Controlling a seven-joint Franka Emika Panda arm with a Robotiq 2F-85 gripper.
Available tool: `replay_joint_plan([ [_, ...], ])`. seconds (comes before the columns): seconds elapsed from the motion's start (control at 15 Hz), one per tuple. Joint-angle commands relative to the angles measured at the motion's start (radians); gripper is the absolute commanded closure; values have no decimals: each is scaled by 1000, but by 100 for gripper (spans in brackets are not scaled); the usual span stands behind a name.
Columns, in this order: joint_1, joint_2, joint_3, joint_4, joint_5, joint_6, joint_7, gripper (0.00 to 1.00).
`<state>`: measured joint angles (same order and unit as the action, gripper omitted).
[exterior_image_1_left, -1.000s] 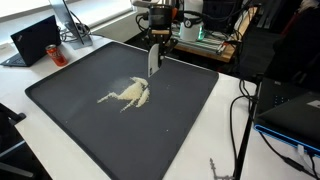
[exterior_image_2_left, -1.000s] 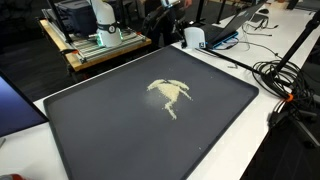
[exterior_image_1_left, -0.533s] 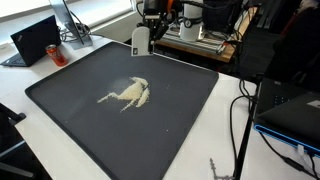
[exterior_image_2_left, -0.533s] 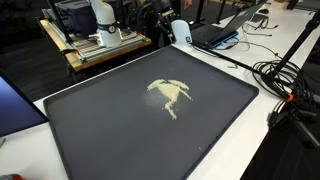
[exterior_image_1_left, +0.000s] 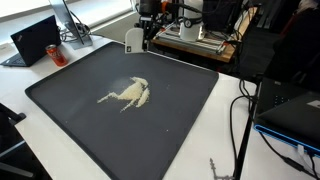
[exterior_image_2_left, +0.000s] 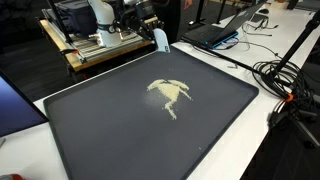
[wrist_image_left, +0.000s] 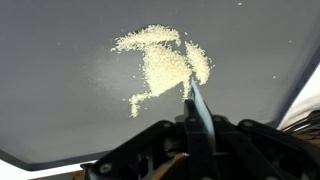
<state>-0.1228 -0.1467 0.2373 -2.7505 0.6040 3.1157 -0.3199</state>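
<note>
A splayed pile of pale yellow grains (exterior_image_1_left: 127, 94) (exterior_image_2_left: 170, 93) (wrist_image_left: 160, 63) lies near the middle of a large dark mat (exterior_image_1_left: 180, 120) (exterior_image_2_left: 120, 135). My gripper (exterior_image_1_left: 141, 28) (exterior_image_2_left: 151, 27) (wrist_image_left: 197, 126) hangs above the mat's far edge, well clear of the pile. It is shut on a flat white card (exterior_image_1_left: 132, 40) (exterior_image_2_left: 160, 39). In the wrist view the white card (wrist_image_left: 195, 98) shows edge-on as a thin blade sticking out between the jaws, with its tip pointing at the grains.
The mat lies on a white table (exterior_image_1_left: 240, 150). A laptop (exterior_image_1_left: 35, 40) sits at one corner and a wooden bench with equipment (exterior_image_2_left: 100, 40) stands behind the mat. Cables (exterior_image_2_left: 285, 85) and another laptop (exterior_image_1_left: 295, 115) lie beside the mat's edge.
The gripper has carried the white card level through the air back to the mat's far edge. The grains have not moved.
</note>
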Motion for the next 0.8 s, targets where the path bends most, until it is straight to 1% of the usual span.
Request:
replay_joint_plan([
  [0.0, 1, 0, 3, 1, 0, 0, 0, 96],
  [0.07, 1, 0, 4, 2, 0, 0, 0, 96],
  [0.13, 1, 0, 5, 2, 0, 0, 0, 99],
  [0.2, -39, 24, 18, 2, -28, 24, 35, 99],
  [0.27, -53, 22, 12, 2, -32, 15, 48, 99],
  [0.33, -86, 32, 16, 2, -50, 19, 68, 99],
  [0.6, -181, 47, 3, 12, -91, -27, 121, 99],
  [0.67, -96, 53, -126, 11, -200, -49, 208, 99],
  [0.73, -97, 53, -150, 26, -227, -103, 232, 99],
])
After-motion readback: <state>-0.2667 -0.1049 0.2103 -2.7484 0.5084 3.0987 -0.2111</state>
